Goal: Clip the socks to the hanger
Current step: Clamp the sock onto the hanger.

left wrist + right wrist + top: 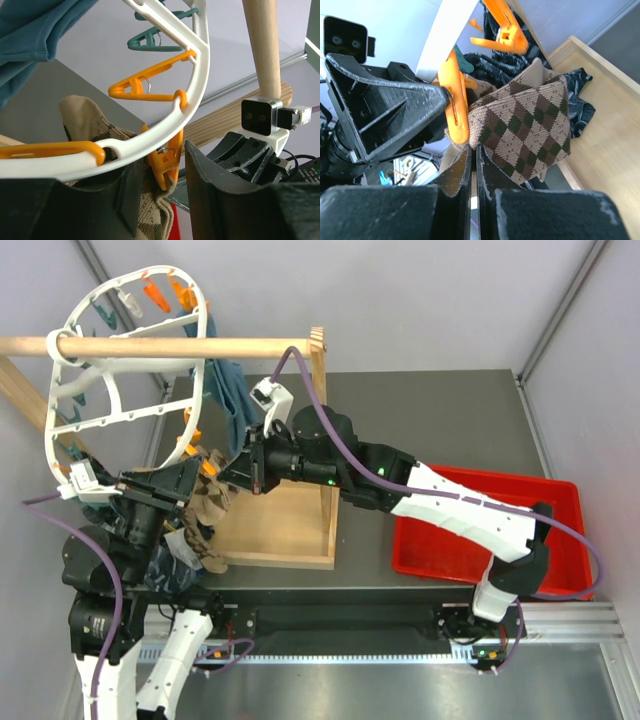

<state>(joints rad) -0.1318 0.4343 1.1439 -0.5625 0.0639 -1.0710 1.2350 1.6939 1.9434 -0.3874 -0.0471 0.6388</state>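
The white oval hanger (pixel 52 405) hangs from the wooden rod, with orange and teal pegs on its rim. A brown and beige argyle sock (pixel 208 508) hangs at its lower rim, its top edge in an orange peg (pixel 167 162). My left gripper (pixel 195 478) is open, with its fingers on either side of that peg (pixel 456 107) and the hanger rim (pixel 197 75) across them. My right gripper (pixel 240 468) is shut on the sock's edge (pixel 530 125), right beside the peg. Both grippers almost touch.
A teal cloth (pixel 228 390) hangs from the hanger's far side. The wooden rod (pixel 180 346) and post stand on a wooden base (pixel 280 525). Dark socks (pixel 170 565) lie by the left arm. A red tray (pixel 480 530) sits at the right.
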